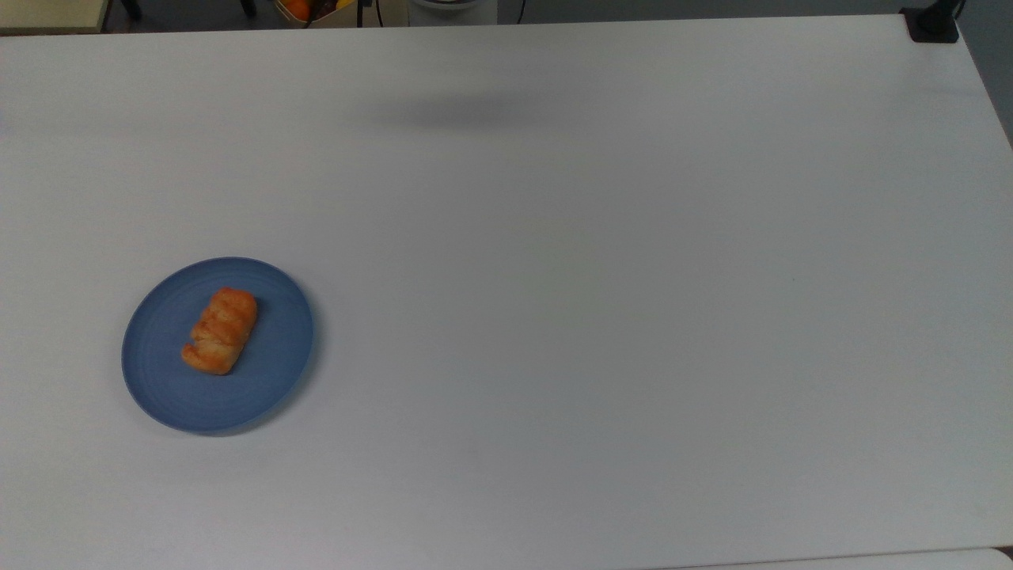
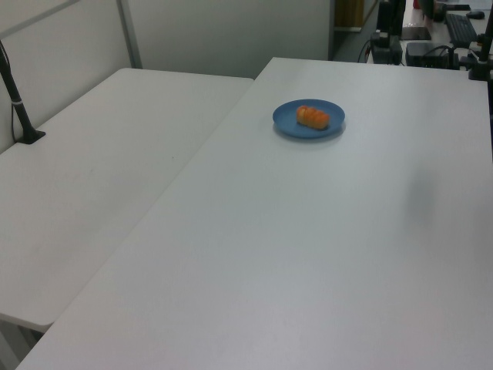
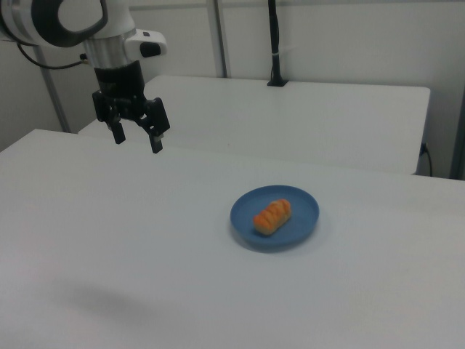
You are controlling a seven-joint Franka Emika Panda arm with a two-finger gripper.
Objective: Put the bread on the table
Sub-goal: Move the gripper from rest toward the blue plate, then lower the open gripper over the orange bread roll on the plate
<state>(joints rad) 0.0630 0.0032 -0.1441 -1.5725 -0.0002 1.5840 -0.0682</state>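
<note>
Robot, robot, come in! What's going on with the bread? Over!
Gripper up high, jaws open, holding nothing. Bread lying on the blue plate, not on the table yet. Nothing between gripper and bread.

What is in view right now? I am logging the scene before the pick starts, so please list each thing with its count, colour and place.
bread: 1, golden orange, lying on the plate
plate: 1, blue, round, on the table toward the top view's left
table: 1, white, carries the plate
second table: 1, white, butted against the first, on the left view's left
black pole: 1, standing on the second table's far corner in the left view
gripper: 1, black, open, raised above the table on the right view's left, apart from the plate
</note>
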